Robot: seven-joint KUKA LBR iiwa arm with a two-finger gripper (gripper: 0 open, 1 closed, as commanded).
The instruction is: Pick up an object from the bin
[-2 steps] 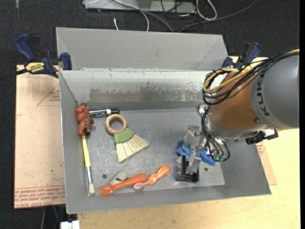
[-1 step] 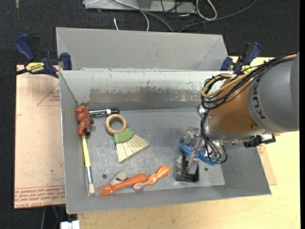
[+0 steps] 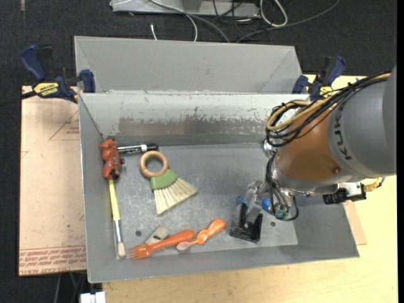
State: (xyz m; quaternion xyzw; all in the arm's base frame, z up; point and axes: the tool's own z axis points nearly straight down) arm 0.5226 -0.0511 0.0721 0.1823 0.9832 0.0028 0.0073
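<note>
Right of the orange fork (image 3: 170,240), probably light, stiff plastic best pinched mid-handle, sits the end effector (image 3: 247,226), whose opening I cannot tell.

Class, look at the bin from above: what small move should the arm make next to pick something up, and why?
Probably slide the hand leftward in the view, toward the orange tool. The hand sits over bare bin floor at the lower right, and that tool's end is the nearest thing.

Dark carpeted floor (image 3: 57,11), tangled cables (image 3: 265,8) at top, pale wooden surface (image 3: 252,283) along bottom edge
</note>
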